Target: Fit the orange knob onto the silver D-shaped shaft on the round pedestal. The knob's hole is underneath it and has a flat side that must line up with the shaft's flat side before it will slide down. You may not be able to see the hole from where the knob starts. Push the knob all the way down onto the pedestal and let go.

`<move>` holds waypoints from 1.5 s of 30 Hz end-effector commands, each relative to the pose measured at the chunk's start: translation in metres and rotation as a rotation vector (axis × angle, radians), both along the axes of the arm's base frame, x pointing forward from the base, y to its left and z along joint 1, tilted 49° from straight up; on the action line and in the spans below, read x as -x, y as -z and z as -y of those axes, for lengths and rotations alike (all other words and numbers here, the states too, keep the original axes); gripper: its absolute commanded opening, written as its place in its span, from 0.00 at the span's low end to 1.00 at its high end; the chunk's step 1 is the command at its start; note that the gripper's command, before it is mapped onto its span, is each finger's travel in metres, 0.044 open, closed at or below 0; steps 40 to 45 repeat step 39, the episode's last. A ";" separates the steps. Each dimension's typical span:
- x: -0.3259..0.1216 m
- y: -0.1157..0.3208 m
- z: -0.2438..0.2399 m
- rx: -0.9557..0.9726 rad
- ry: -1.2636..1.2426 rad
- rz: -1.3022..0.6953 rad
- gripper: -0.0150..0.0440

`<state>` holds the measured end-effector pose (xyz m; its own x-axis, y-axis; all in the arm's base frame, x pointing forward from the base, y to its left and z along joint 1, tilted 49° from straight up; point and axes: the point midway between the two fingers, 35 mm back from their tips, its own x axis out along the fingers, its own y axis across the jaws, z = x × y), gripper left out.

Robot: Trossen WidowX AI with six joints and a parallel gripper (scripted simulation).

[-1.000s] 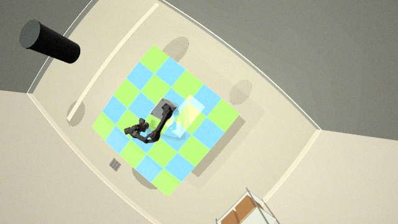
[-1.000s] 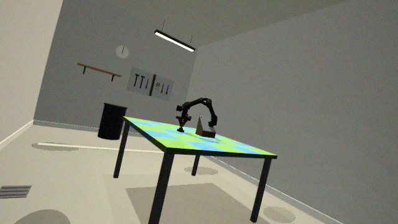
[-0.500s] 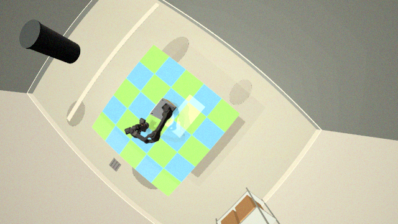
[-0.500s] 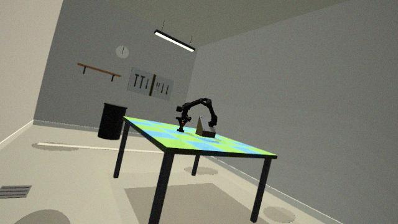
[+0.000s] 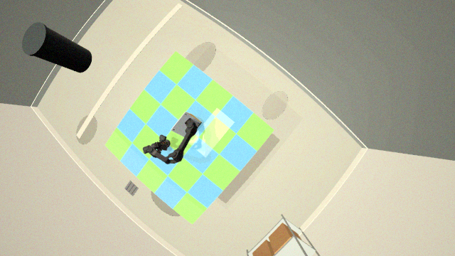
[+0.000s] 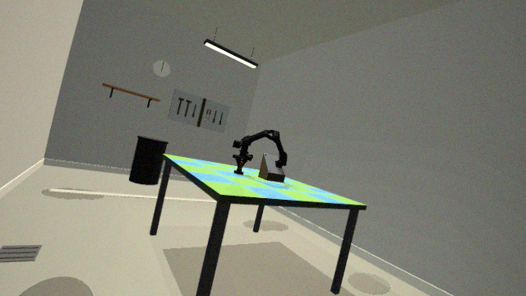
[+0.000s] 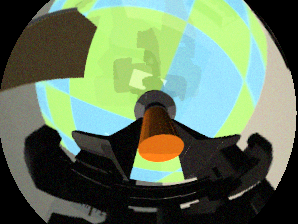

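Note:
The orange knob (image 7: 161,148) stands upright over the round pedestal (image 7: 140,107) (image 6: 238,172), its flat top facing the wrist camera. My gripper (image 7: 156,120) (image 6: 242,164) points down and is shut on the knob, one dark finger on each side. The knob's lower end meets the middle of the pedestal in the wrist view. The silver shaft, the knob's hole and both flat sides are hidden. I cannot tell whether a gap remains between the knob and the pedestal. In the top view the arm covers most of the knob and pedestal.
A wedge-shaped box with a grey sloping face (image 5: 180,125) (image 6: 272,171) stands beside the arm's base; its brown side (image 7: 47,50) fills the wrist view's upper left. The table has a green and blue checkered top (image 5: 222,172) (image 6: 234,189). Shadows of the arm fall near the pedestal.

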<state>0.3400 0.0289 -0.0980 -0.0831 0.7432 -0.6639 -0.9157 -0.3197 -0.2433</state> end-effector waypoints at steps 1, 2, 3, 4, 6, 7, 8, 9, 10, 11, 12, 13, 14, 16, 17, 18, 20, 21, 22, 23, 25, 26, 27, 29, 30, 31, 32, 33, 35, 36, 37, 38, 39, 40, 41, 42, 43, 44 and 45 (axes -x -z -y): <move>0.000 0.000 0.000 0.001 0.004 -0.004 0.43; 0.000 0.000 0.000 0.001 0.004 -0.004 0.48; 0.000 0.000 0.000 0.001 0.004 -0.004 0.52; 0.000 0.000 0.000 0.001 0.004 -0.004 0.57; 0.000 0.000 0.000 0.001 0.004 -0.004 0.65; 0.000 0.000 0.000 0.001 0.004 -0.004 0.70; 0.000 0.000 0.000 0.001 0.004 -0.004 0.74; 0.000 0.000 0.000 0.001 0.004 -0.004 0.79; 0.000 0.000 0.000 0.001 0.004 -0.004 0.83; 0.000 0.000 0.000 0.001 0.004 -0.004 0.88; 0.000 0.000 0.000 0.001 0.004 -0.004 0.92; 0.000 0.000 0.000 0.001 0.004 -0.004 0.97; 0.000 0.000 0.000 0.001 0.004 -0.004 1.00; 0.000 0.000 0.000 0.001 0.004 -0.004 1.00; 0.000 0.000 0.000 0.001 0.004 -0.004 1.00; 0.000 0.000 0.000 0.001 0.004 -0.004 1.00; 0.000 0.000 0.000 0.001 0.004 -0.004 1.00; 0.000 0.000 0.000 0.001 0.004 -0.004 1.00; -0.001 -0.002 0.002 0.001 0.004 -0.003 1.00; -0.003 -0.007 0.009 0.003 0.004 -0.003 1.00; -0.008 -0.029 0.036 0.006 0.004 -0.001 1.00; -0.009 -0.043 0.051 0.006 0.003 -0.001 1.00; -0.009 -0.054 0.063 0.006 0.002 0.000 1.00; -0.008 -0.063 0.072 0.004 0.001 0.000 1.00; -0.008 -0.063 0.072 0.004 0.001 0.000 1.00; -0.008 -0.063 0.072 0.004 0.001 0.000 1.00; -0.010 -0.062 0.072 0.004 0.001 0.000 1.00; -0.011 -0.062 0.072 0.004 0.001 0.000 1.00; -0.011 -0.062 0.072 0.004 0.001 0.000 1.00; -0.011 -0.062 0.072 0.004 0.001 0.000 1.00; -0.011 -0.062 0.072 0.004 0.001 0.000 1.00; -0.011 -0.062 0.072 0.004 0.001 0.000 1.00; -0.011 -0.062 0.072 0.004 0.001 0.000 1.00; -0.011 -0.062 0.072 0.004 0.001 0.000 1.00; -0.011 -0.062 0.072 0.004 0.001 0.000 1.00; -0.011 -0.062 0.072 0.004 0.001 0.000 1.00; -0.011 -0.062 0.072 0.004 0.001 0.000 1.00; -0.011 -0.062 0.072 0.004 0.001 0.000 1.00; -0.011 -0.062 0.072 0.004 0.001 0.000 1.00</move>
